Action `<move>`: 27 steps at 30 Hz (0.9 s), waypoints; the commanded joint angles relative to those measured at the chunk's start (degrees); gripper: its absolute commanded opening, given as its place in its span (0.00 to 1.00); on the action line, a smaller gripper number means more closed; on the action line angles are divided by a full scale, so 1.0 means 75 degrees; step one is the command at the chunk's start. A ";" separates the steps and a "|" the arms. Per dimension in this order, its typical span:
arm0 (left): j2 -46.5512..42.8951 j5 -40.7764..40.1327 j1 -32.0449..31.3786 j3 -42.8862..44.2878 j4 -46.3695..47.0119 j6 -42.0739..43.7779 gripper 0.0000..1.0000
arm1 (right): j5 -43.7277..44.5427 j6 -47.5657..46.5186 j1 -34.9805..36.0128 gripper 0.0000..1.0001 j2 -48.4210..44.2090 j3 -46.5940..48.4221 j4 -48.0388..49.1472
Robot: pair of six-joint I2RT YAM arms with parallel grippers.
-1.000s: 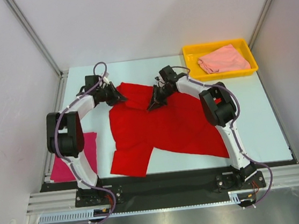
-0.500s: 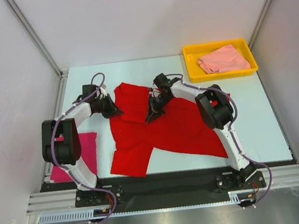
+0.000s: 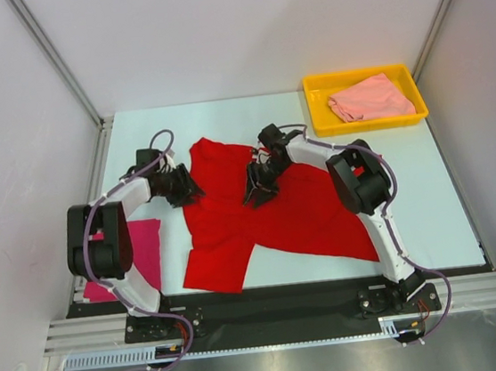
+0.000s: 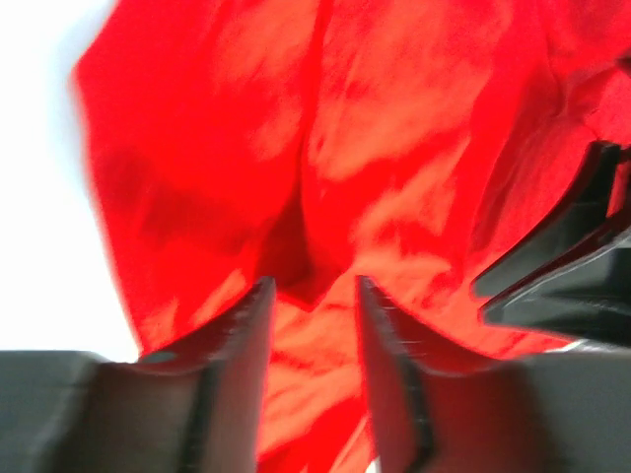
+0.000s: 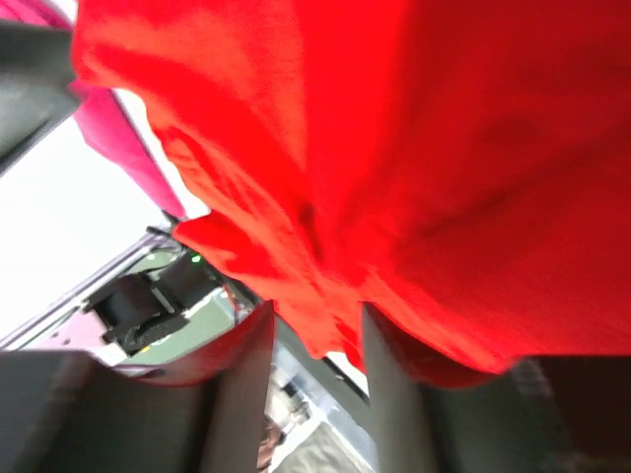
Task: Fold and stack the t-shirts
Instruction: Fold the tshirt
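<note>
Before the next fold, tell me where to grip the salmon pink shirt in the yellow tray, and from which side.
Come from straight above: the yellow tray has walls all round the salmon pink shirt, blocking any side approach. Pinch the bunched edge at its left end, where the cloth seems to ridge up; the rest lies flatter. The right gripper looks nearer.

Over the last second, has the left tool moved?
Yes. The left tool has drawn back toward the arm bases, farther from the yellow tray.
</note>
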 commanded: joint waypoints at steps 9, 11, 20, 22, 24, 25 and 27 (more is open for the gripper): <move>0.0016 -0.0068 0.0062 0.1417 0.1046 0.0959 0.83 | 0.2013 -0.0808 -0.2443 0.60 -0.3042 -0.1672 -0.0797; 0.0523 -0.0265 -0.0067 0.2118 0.1386 0.1170 0.84 | 0.2294 -0.0866 -0.2903 0.63 -0.3361 -0.2070 -0.0785; 0.3465 -0.1204 -0.0114 0.5459 0.1317 0.1897 0.77 | 0.3057 -0.0831 -0.5071 0.75 -0.4358 -0.2799 -0.0411; 0.4014 -0.1181 -0.0103 0.6033 0.1132 0.1804 0.72 | 0.3209 -0.0890 -0.5260 0.75 -0.4335 -0.2787 -0.0457; 0.4368 -0.1100 -0.0103 0.6890 0.0757 0.1839 0.70 | 0.3221 -0.0983 -0.5530 0.75 -0.4346 -0.2869 -0.0469; 0.4497 -0.0948 -0.0103 0.7113 0.0593 0.1816 0.70 | 0.3268 -0.1018 -0.5635 0.75 -0.4370 -0.2927 -0.0481; 0.4837 -0.0795 -0.0114 0.7863 -0.0142 0.1815 0.70 | 0.3280 -0.1124 -0.5950 0.75 -0.4440 -0.3044 -0.0446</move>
